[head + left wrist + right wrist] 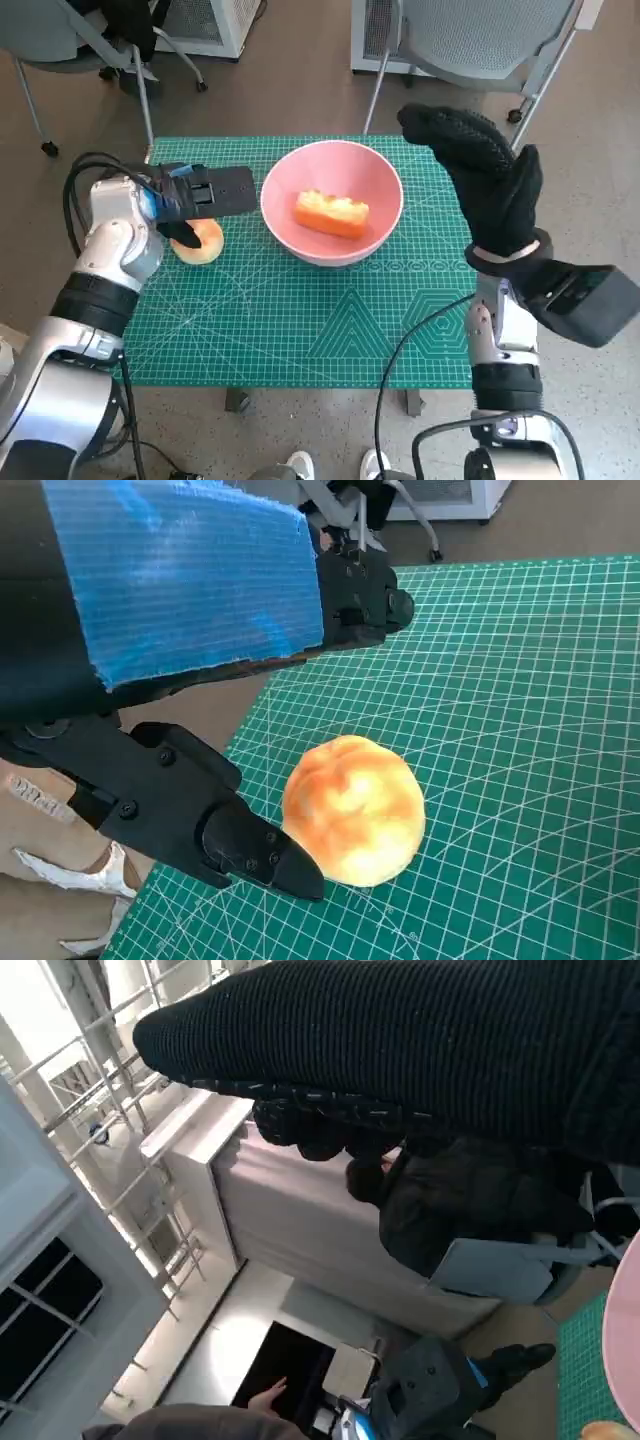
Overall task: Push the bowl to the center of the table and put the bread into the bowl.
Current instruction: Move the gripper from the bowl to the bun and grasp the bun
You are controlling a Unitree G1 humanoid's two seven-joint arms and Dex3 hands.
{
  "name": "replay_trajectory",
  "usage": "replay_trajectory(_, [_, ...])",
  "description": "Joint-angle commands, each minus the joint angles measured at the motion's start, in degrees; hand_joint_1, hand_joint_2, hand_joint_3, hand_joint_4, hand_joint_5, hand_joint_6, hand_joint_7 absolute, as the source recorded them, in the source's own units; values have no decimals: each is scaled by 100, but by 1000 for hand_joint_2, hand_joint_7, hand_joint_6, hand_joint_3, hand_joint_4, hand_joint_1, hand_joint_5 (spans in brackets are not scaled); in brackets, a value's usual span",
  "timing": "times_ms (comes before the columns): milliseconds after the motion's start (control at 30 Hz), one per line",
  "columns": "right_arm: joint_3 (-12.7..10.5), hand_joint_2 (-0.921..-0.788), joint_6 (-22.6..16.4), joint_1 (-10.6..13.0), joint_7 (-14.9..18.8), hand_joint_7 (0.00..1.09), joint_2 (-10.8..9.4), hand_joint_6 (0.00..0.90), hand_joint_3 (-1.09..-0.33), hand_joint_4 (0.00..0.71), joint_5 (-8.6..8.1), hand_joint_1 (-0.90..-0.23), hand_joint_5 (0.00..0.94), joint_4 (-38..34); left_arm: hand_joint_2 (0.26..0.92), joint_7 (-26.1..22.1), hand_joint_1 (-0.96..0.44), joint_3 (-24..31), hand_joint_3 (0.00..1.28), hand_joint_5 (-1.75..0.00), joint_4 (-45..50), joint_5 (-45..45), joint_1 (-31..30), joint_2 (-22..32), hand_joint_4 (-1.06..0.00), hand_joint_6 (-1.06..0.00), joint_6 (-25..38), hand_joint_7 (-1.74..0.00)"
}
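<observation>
A pink bowl (340,168) stands near the middle of the green cutting mat (300,320), and an orange-yellow slice of bread (331,213) lies inside it. A round bun (203,243) sits on the mat left of the bowl. My left hand (195,195) hovers over the bun, fingers stretched toward the bowl. In the left wrist view a black finger (250,850) lies right beside the bun (352,810), and the other is spread above it. My right hand (485,175) is raised off the table to the bowl's right, fingers apart and holding nothing. The right wrist view shows the glove (420,1040) and a sliver of bowl rim (625,1330).
Chairs with metal legs (140,100) stand behind the table on the left, and a grey chair (470,40) behind on the right. Shoes (300,465) show at the table's near edge. A person's hand (265,1395) appears in the right wrist view.
</observation>
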State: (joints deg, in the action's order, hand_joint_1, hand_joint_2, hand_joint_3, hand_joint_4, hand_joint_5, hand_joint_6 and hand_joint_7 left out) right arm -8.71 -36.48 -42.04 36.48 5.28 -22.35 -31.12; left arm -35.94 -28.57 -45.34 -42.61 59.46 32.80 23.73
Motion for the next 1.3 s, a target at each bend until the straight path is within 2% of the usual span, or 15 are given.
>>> replay_trajectory(33, [-1,-921,80,22,71,289,22,-1,-859,32,-28,-689,0,-27,695,90,-187,-37,0,1,-166,-27,53,-68,1,-136,-12,-1])
replay_trajectory(700, [10,-921,90,28,71,288,-8,-1,-861,31,-21,-688,0,-30,693,376,-208,-147,0,1,-1264,-15,340,-323,1,-134,-321,0])
replay_trajectory(867, [3,-921,99,34,85,288,2,-1,-861,31,-32,-688,0,-28,700,444,-222,-248,3,-52,-1707,-36,427,-457,-112,-123,-443,-2])
replay_trajectory(1200, [-4,-921,119,50,95,288,10,-1,-860,31,-43,-689,0,4,702,538,-222,-368,4,-117,-2213,-30,571,-616,-263,-120,-626,-1])
replay_trajectory(1233, [-6,-921,124,51,96,288,13,-1,-860,31,-45,-689,0,10,703,546,-221,-378,3,-237,-2255,-32,584,-629,-238,-121,-638,-1])
replay_trajectory(1267, [-7,-921,127,51,95,289,14,-1,-860,31,-45,-689,0,12,699,555,-219,-385,9,-461,-2290,-32,595,-639,-170,-123,-650,-1])
replay_trajectory(1300, [-9,-921,130,55,98,289,16,-1,-860,31,-47,-689,0,20,698,560,-218,-393,11,-556,-2324,-32,606,-649,-138,-124,-660,-1])
